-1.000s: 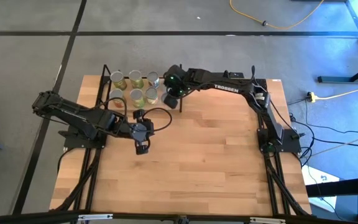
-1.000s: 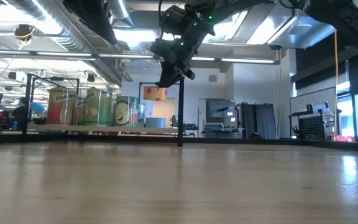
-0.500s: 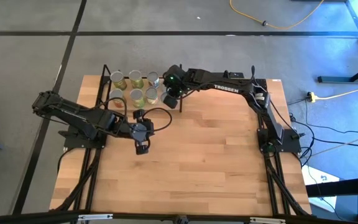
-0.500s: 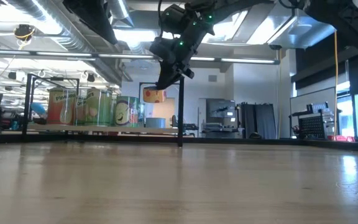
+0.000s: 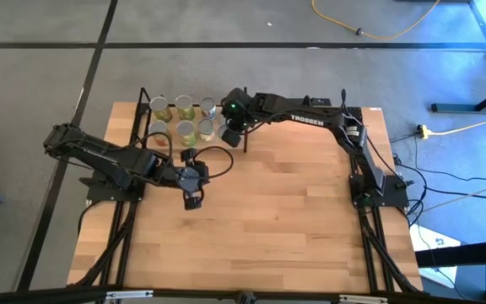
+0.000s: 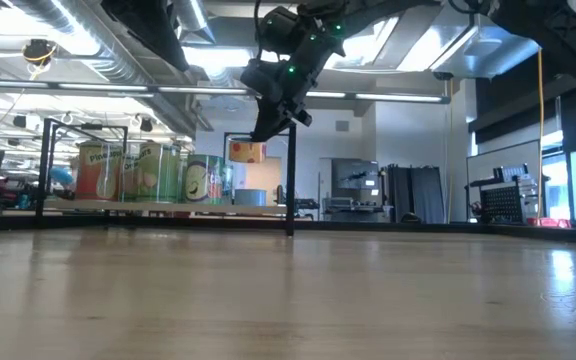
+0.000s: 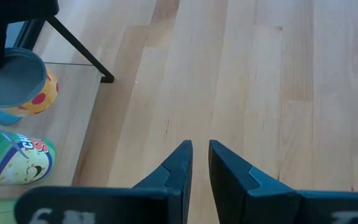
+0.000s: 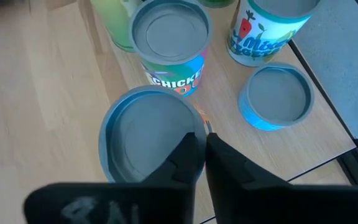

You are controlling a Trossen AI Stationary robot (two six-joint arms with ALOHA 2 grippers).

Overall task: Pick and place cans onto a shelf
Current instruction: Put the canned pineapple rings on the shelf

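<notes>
Several cans stand upright on the shelf, a black-post rack at the table's far left. My right gripper hovers over the shelf's right end, shut on a grey-topped can with an orange, red-dotted side. That can hangs above the board beside a "CHICKEN" can and a short blue can. The arm hides it in the high view. My left gripper is open with nothing between its fingers, above bare tabletop near the shelf's front. My right gripper pinches the can's top rim on one side, with one finger over the lid and the other outside the wall. The fingers slant down from the table's right. The can hangs below the fingertips, clear of the shelf board and a little tilted.
A black shelf post stands just right of the hanging can. The wooden tabletop stretches from the shelf toward the near and right edges. Both arm bases sit at the table's left and right sides.
</notes>
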